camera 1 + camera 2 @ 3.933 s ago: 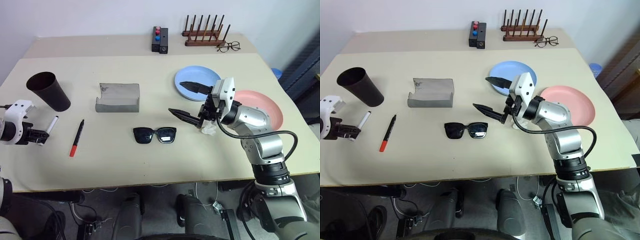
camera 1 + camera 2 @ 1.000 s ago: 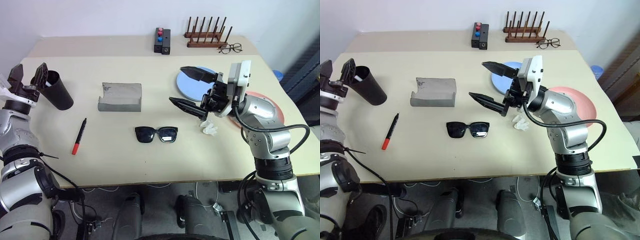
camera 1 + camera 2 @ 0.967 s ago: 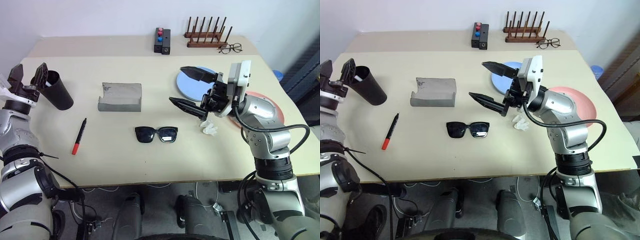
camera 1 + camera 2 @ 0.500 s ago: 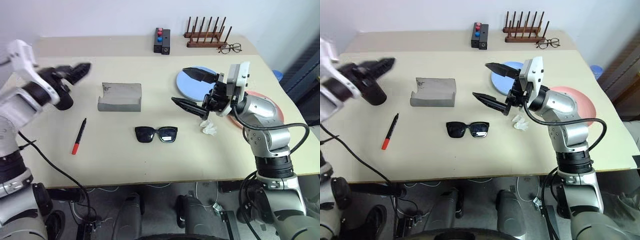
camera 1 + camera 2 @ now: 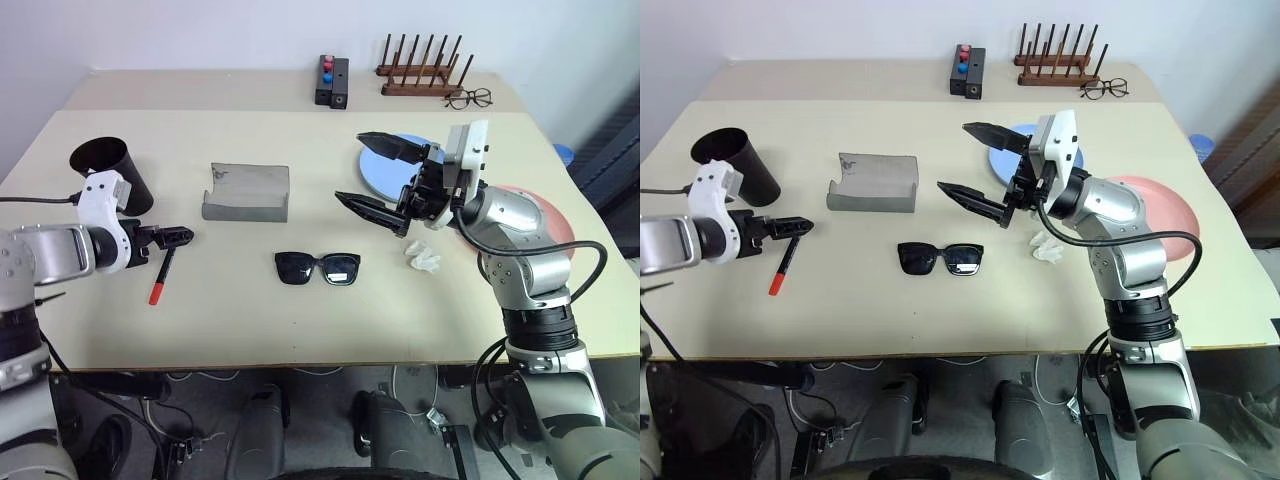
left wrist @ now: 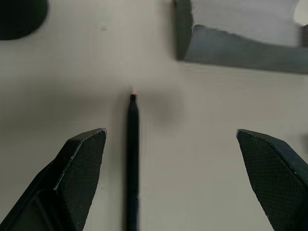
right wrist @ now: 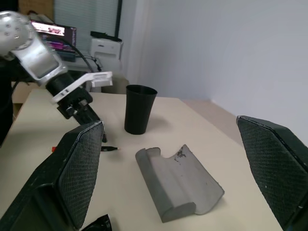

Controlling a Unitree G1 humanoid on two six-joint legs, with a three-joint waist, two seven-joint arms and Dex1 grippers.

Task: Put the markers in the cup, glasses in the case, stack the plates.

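Observation:
A black marker with a red end [image 5: 160, 278] lies on the table in front of the black cup [image 5: 105, 170]. My left gripper [image 5: 175, 236] hovers open just over the marker's black end; in the left wrist view the marker [image 6: 132, 154] runs between the two spread fingers [image 6: 77, 168]. The grey case [image 5: 247, 192] lies open at centre left, with the black sunglasses [image 5: 317, 268] in front of it. My right gripper [image 5: 351, 167] stands open in the air, empty, left of the light blue plate [image 5: 385, 165]. The pink plate [image 5: 545, 215] is partly hidden behind my right arm.
A crumpled white tissue [image 5: 424, 257] lies below my right gripper. At the table's back stand a black box with red and blue buttons [image 5: 333, 80], a wooden rack [image 5: 420, 70] and clear-lens spectacles [image 5: 470, 98].
My left gripper has swung from above the cup down and to the right, and now points down over the marker. The right arm has stayed put.

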